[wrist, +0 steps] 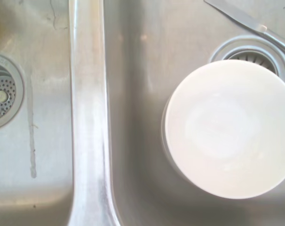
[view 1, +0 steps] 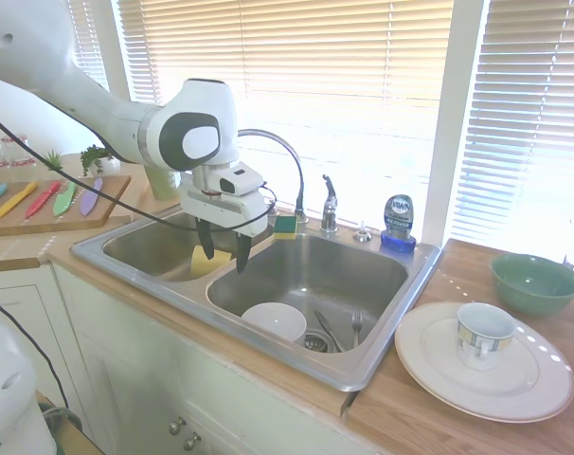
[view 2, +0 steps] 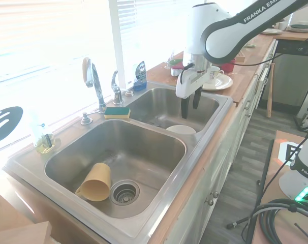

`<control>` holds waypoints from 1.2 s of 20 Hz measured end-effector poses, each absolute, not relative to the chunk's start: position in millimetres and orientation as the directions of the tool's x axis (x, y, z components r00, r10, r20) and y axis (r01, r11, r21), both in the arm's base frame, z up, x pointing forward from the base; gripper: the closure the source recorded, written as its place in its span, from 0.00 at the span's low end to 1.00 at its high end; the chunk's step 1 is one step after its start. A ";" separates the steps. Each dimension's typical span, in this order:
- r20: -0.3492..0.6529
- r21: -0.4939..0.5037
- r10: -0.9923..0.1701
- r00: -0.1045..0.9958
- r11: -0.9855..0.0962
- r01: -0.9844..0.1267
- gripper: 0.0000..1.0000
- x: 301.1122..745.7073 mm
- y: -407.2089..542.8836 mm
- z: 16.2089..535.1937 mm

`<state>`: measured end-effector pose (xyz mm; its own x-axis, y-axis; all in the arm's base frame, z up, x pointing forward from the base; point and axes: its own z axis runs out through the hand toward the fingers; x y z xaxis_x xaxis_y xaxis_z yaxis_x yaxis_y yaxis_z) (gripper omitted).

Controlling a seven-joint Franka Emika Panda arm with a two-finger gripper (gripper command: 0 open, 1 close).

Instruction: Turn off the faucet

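Gripper (view 1: 224,254) hangs over the sink (view 1: 382,365) divider, center-left of frame, fingers apart, holding nothing. Faucet (view 1: 329,205) w/ short lever handle stands at the sink's back rim, center frame, to the right of and beyond the gripper, well apart. Lever's long axis looks near upright; next move probably needs reach back-right.

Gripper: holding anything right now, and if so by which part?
Nothing. The gripper is open and empty, hanging above the sink divider, clear of the faucet handle.
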<state>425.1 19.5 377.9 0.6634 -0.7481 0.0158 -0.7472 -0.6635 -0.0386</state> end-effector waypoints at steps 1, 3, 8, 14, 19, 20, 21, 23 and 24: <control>0.016 -0.037 -0.747 0.664 -0.664 -0.747 0.00 425.2 19.4 377.7; 0.024 -0.036 -0.746 0.666 -0.666 -0.745 1.00 425.7 19.3 378.0; 0.043 -0.058 -0.751 0.659 -0.661 -0.748 1.00 430.9 17.2 382.2; 0.052 -0.055 -0.752 0.657 -0.659 -0.750 1.00 432.4 12.5 380.3; 0.066 -0.067 -0.753 0.655 -0.658 -0.750 1.00 434.7 11.6 380.6; 0.077 -0.080 -0.754 0.653 -0.657 -0.750 1.00 436.9 11.7 381.3; 0.096 -0.100 -0.755 0.649 -0.656 -0.748 1.00 440.6 12.0 383.0; 0.142 -0.145 -0.759 0.636 -0.651 -0.745 1.00 451.1 14.5 387.2; 0.165 -0.172 -0.763 0.625 -0.646 -0.743 1.00 457.7 16.7 389.6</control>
